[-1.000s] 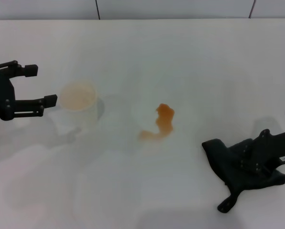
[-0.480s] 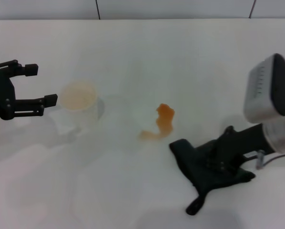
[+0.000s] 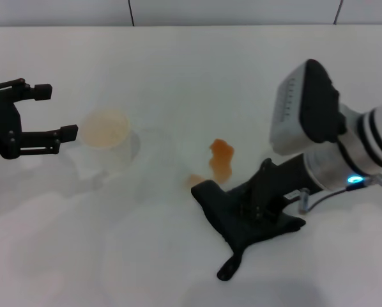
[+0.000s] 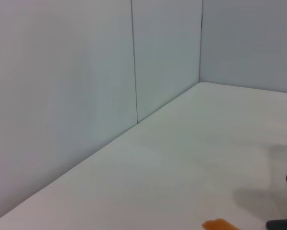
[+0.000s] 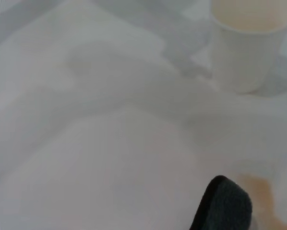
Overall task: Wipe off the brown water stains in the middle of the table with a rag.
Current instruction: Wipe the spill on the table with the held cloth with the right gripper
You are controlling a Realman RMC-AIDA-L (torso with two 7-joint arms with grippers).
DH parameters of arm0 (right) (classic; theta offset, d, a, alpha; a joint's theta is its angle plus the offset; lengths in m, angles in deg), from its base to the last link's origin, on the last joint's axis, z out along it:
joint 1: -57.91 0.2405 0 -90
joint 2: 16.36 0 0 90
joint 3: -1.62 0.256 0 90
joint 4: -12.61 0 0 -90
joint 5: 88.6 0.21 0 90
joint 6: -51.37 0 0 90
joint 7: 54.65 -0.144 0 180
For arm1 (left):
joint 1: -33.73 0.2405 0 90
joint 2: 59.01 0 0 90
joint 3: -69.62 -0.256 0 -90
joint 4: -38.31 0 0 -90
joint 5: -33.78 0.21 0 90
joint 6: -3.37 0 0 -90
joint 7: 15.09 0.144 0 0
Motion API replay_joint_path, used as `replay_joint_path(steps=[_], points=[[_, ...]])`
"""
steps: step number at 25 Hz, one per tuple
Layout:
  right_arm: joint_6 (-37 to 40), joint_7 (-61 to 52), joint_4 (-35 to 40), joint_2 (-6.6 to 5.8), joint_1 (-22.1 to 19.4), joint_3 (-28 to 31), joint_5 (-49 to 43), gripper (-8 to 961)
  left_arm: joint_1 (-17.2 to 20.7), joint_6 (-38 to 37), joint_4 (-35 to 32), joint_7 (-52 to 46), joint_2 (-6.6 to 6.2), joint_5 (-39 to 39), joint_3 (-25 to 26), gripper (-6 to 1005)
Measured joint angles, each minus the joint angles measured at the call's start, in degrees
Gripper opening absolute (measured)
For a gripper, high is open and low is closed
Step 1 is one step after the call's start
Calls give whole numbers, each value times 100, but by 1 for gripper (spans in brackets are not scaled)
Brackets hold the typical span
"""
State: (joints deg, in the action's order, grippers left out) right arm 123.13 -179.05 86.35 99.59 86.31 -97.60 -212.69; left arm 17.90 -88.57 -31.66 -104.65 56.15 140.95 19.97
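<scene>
Surface: white, smooth table point(image 3: 178, 77) running back to a pale panelled wall; nothing on it would snag a cloth.
Stain: the brown water stains point(image 3: 220, 160) sit mid-table as a small orange-brown puddle, with a paler tail point(image 3: 195, 180) running toward the rag's leading edge. The right wrist view shows that pale tail point(image 5: 258, 189) just beside the cloth's edge.
Rag: the rag point(image 3: 245, 214), black and wrinkled, is just in front of the puddle, its front corner touching or nearly touching the tail; its small loop tab point(image 3: 227, 268) trails toward the robot.
Right gripper: the right gripper point(image 3: 267, 198) is low on the rag, at its middle; the fingers are dark against dark cloth, so whether they pinch it or press on it I cannot tell.
Left gripper: the left gripper point(image 3: 41, 115) hovers well to the left with its fingers spread, holding nothing, just beside the cup.
Cup: a white translucent cup point(image 3: 105, 142) stands upright left of the stain, apart from it.
Handling: the rag looks light, soft and floppy, likely to bunch or fold under if pushed from one edge; a hold near its centre, pressing down, should keep a broad patch flat for wiping.
Risk: thin liquid on a slick top may smear rather than soak in, and a wide sweep left could nudge the light cup.
</scene>
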Motion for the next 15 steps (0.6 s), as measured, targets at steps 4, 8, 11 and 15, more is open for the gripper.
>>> replay_joint_path(steps=[4,8,11,15], points=[[-226,-148,-226,-1,258,-246,-26,83,0,0,-7,0,19,0,0,888],[-488,-269,-366,-1,371,-404,-71,82,6,0,-56,0,74,0,0,888],[-718,-395,-425,-3,397,-485,-167,82,33,0,-124,0,97,0,0,888],[-922,-630,-462,-1,417,-601,-453,81,53,0,-156,0,125,0,0,887]])
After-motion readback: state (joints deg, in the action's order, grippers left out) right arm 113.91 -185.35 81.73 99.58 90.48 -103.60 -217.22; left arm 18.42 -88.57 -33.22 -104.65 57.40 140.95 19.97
